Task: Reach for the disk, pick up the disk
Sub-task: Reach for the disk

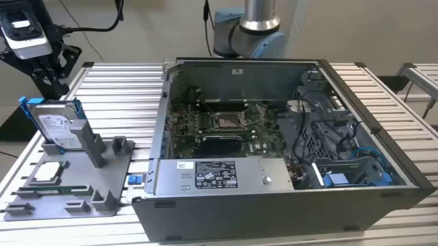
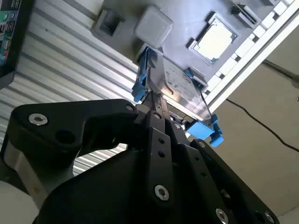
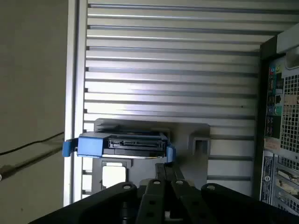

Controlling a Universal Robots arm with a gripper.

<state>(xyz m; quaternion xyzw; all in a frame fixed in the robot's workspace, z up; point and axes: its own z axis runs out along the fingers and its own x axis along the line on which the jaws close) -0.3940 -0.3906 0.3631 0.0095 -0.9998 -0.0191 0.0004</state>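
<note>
The claw, pressed together, hangs just above the upright disk; I'd spread it wide and square it to the disk's top edge.

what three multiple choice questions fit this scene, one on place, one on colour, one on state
1. Where is the disk?
A. on the floor
B. in the grey holder, on the exterior view's left of the computer case
C. inside the case

2. What colour are the rails along the disk's edges?
A. blue
B. red
C. yellow

3. How does the disk stand?
A. lying flat, label up
B. hanging in the air, clear of the holder
C. upright on edge in the holder

Answers:
1 B: the exterior view shows it slotted in the holder beside the case.
2 A: both wrist views and the exterior view show blue strips on its sides.
3 C: its lower edge sits in the holder, with the gripper close above its top edge.
</note>
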